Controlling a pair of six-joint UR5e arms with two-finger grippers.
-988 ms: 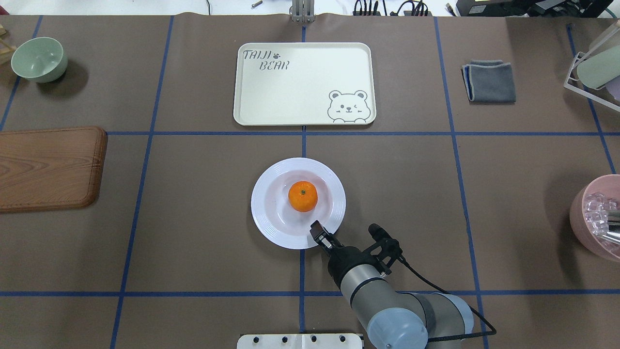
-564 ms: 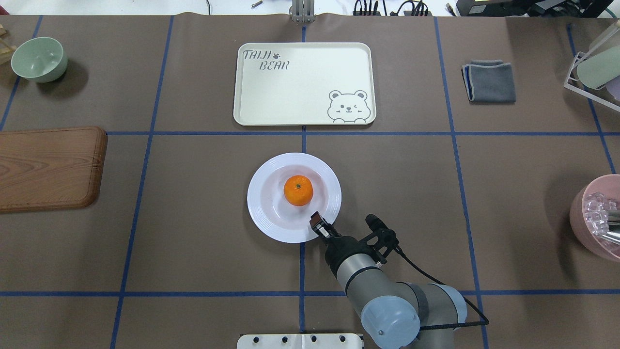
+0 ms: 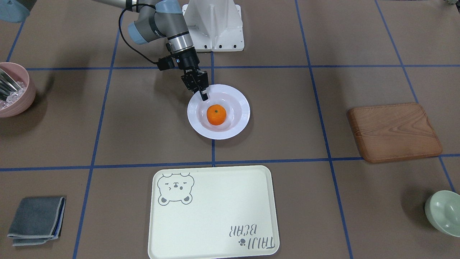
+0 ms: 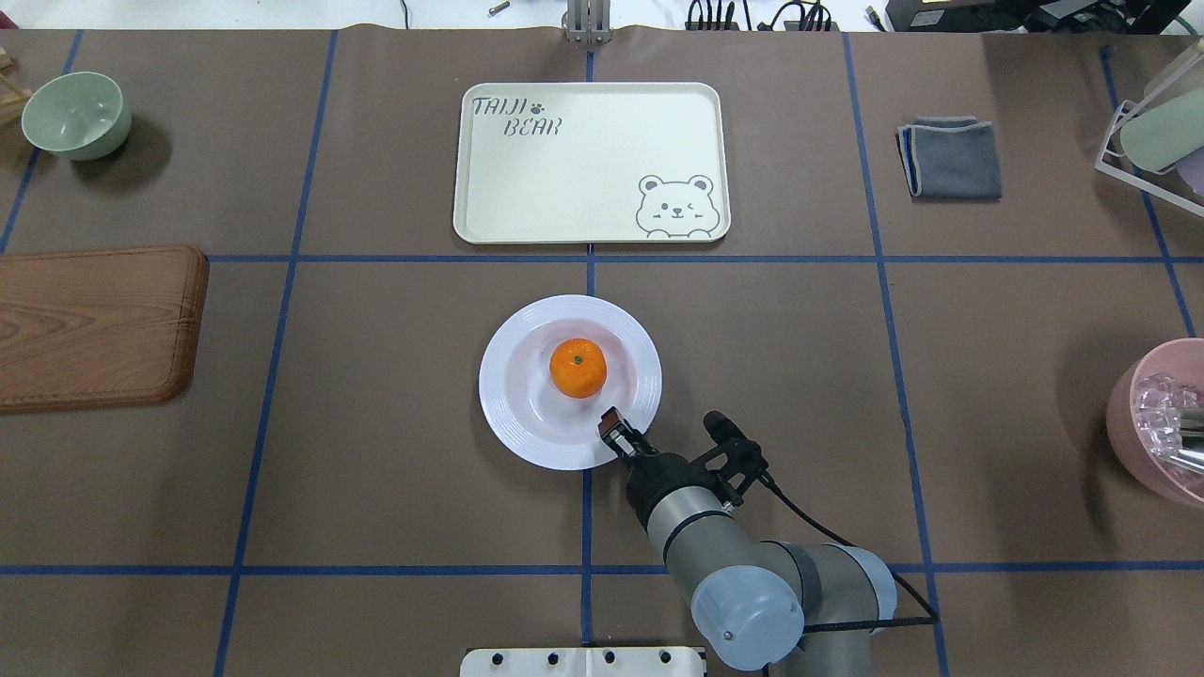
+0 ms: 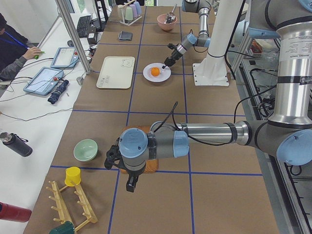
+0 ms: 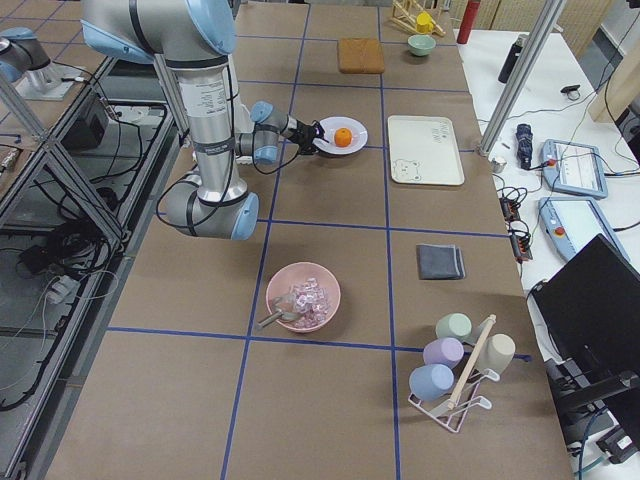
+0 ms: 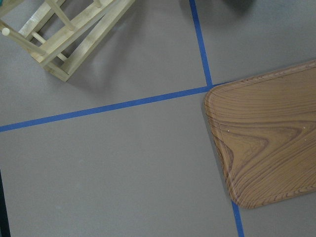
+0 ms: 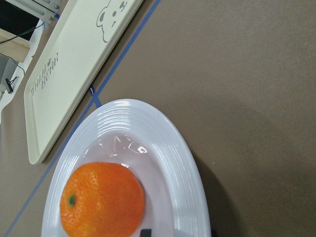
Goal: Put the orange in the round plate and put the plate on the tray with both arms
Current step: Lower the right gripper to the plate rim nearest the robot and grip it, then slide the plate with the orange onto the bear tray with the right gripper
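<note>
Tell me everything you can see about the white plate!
The plate is round and glossy white, and looks like ceramic or hard plastic. It has a wide rim with ringed ridges and a sunken middle, where the orange sits. It is near the centre of the brown table, short of the tray and not touching it. The right gripper is closing around its rim on the robot's side. I can't tell if it's lifted a little.

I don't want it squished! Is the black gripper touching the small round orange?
Apart. The overhead view shows bare glossy white round plate between the black right gripper and the small round orange.
</note>
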